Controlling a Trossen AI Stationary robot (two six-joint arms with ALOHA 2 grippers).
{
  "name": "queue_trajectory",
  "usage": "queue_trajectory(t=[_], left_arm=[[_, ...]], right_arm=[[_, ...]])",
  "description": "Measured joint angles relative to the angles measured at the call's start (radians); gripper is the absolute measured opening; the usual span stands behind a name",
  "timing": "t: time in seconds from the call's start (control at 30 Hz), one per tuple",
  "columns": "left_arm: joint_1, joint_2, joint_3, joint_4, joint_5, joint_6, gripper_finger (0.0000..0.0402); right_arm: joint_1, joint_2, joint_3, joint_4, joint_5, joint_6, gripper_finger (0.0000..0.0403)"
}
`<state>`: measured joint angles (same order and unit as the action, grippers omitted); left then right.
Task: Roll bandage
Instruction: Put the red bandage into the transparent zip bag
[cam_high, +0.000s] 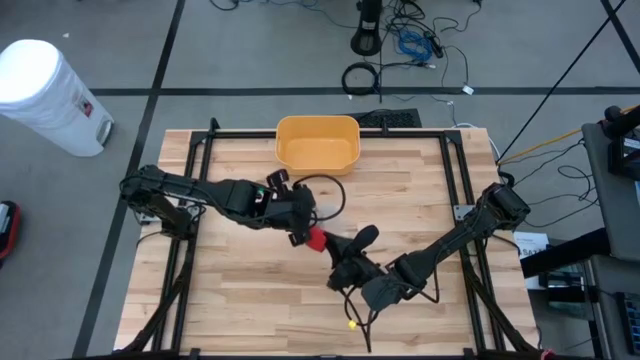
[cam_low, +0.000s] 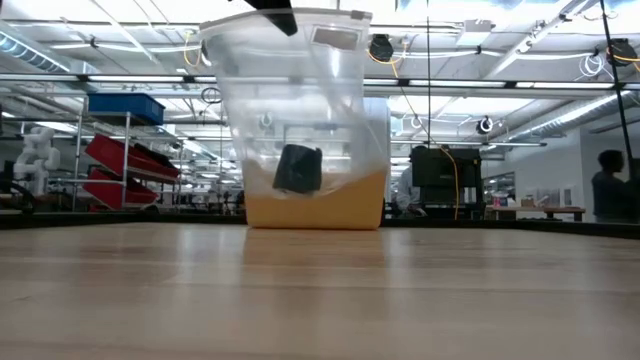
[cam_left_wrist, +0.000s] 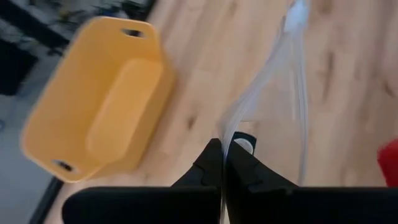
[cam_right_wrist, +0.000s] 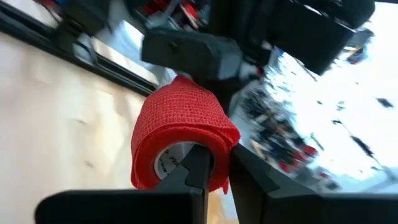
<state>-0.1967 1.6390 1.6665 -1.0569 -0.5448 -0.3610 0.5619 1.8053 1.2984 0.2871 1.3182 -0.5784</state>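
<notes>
The bandage is a red roll (cam_right_wrist: 180, 134) with a white core, held above the middle of the table (cam_high: 316, 238). My right gripper (cam_right_wrist: 217, 169) comes in from the right side and is shut on the roll. My left gripper (cam_left_wrist: 224, 163) is just left of the roll (cam_high: 298, 232). It is shut on the top of a clear zip bag that hangs down from its fingertips. A corner of the red roll (cam_left_wrist: 390, 163) shows at the edge of the left wrist view. My left gripper pinches the top edge of the clear bag (cam_left_wrist: 225, 138) between its two shut fingertips, slanting down from the table's left. The bag hangs wide below the tips. My right gripper holds the roll by its wall (cam_right_wrist: 219, 154). One finger (cam_right_wrist: 198, 163) is in the white core and the other (cam_right_wrist: 252, 177) is outside. The fingers come in level from the table's right, and the roll is lifted clear of the table.
A yellow bin (cam_high: 317, 143) stands at the middle of the far edge (cam_left_wrist: 93, 106). In the low view a clear (cam_low: 290, 110) bag hangs from my left gripper in front of it. A small yellow piece (cam_high: 352, 324) lies near the front edge. A black frame (cam_high: 200, 150) borders the wooden top.
</notes>
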Motion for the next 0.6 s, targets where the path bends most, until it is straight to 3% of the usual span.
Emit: queue_trajectory(t=[0.33,0.6], left_arm=[[-0.054,0.000,-0.027,-0.010,-0.207,-0.184,0.0000],[-0.088,0.002,-0.159,-0.043,-0.211,-0.317,0.0000]], right_arm=[[-0.033,0.000,0.000,-0.011,0.046,-0.089,0.0039],[0.022,0.000,-0.001,-0.121,0.106,-0.023,0.0039]])
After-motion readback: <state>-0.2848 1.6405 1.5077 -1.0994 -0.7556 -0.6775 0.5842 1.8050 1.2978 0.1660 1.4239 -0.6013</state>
